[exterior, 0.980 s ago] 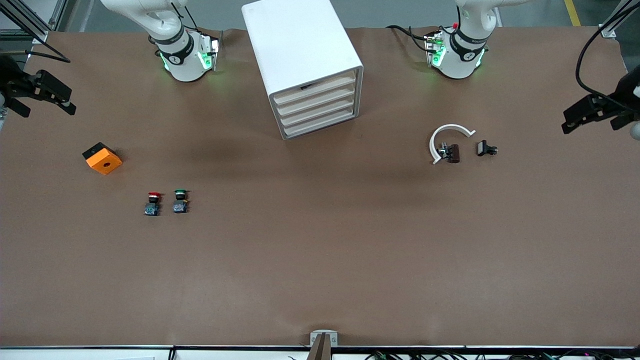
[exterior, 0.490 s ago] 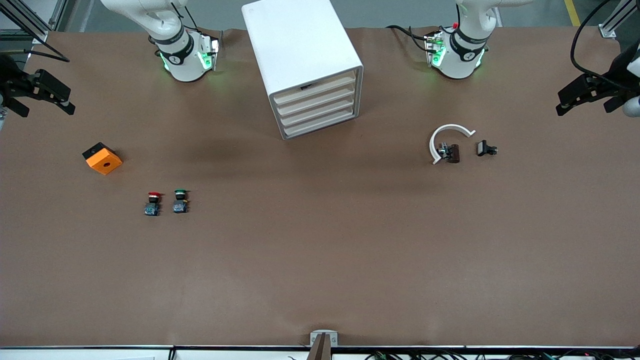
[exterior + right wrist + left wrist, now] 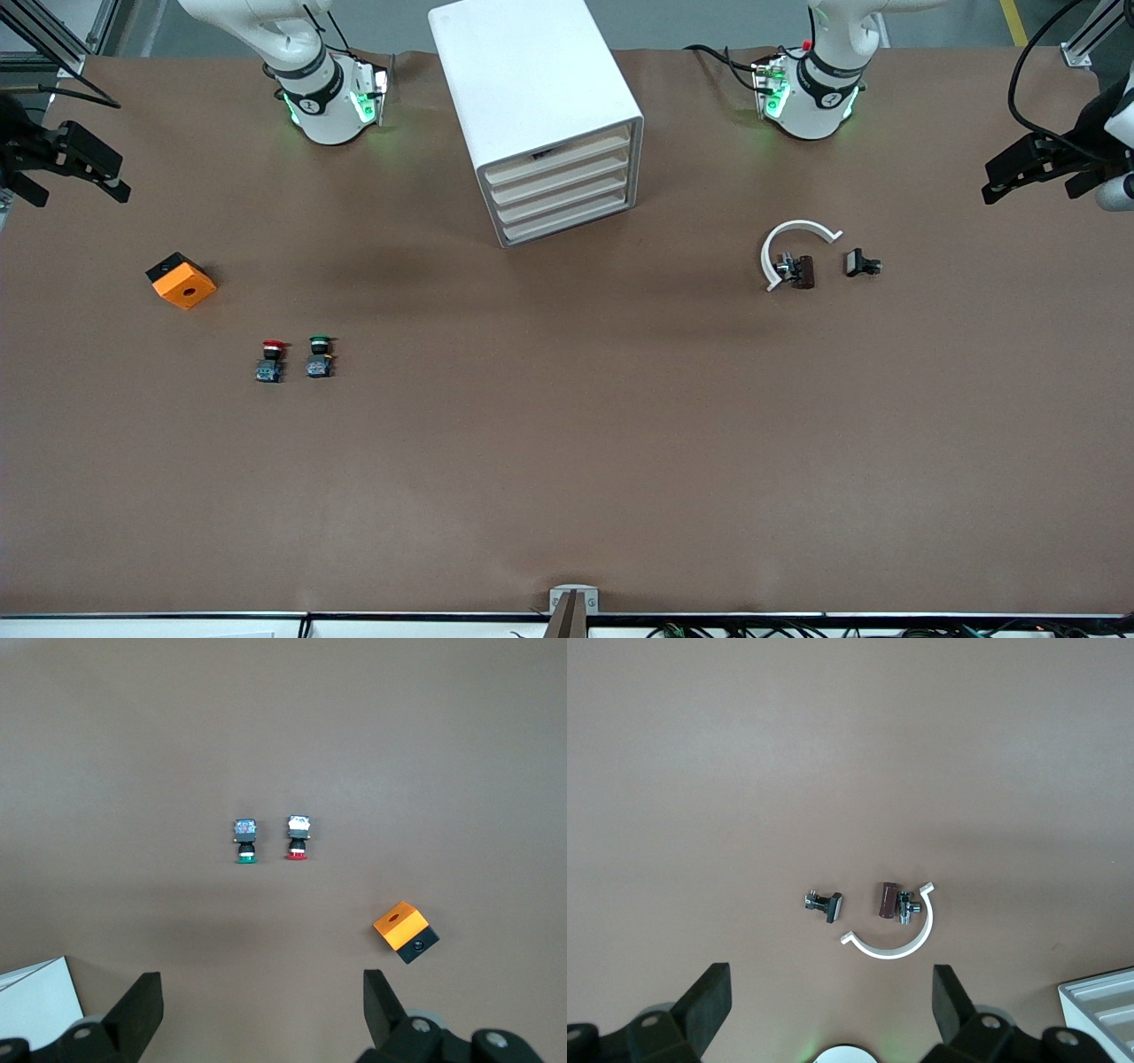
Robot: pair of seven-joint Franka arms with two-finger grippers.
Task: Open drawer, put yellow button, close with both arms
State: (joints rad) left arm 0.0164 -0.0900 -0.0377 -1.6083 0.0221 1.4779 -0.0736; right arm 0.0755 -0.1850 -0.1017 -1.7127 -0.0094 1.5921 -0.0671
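Observation:
The white cabinet (image 3: 523, 71) stands between the arm bases. Its uppermost drawer (image 3: 558, 152) is shut, flush with the three lower cream fronts. The yellow button is not in view; whether it lies in the drawer cannot be told. My left gripper (image 3: 1032, 188) is open and empty, up in the air over the table edge at the left arm's end; it also shows in the left wrist view (image 3: 831, 992). My right gripper (image 3: 80, 197) is open and empty over the table edge at the right arm's end; it also shows in the right wrist view (image 3: 261, 992).
A red-capped button (image 3: 271, 359) and a green-capped button (image 3: 319, 354) stand side by side, with an orange block (image 3: 182, 280) near them. A white C-shaped ring (image 3: 797, 244), a brown part (image 3: 802, 271) and a black clip (image 3: 859, 263) lie toward the left arm's end.
My left gripper has drifted toward the robots' side of the table, staying open. My right gripper has barely moved. The drawer stays shut.

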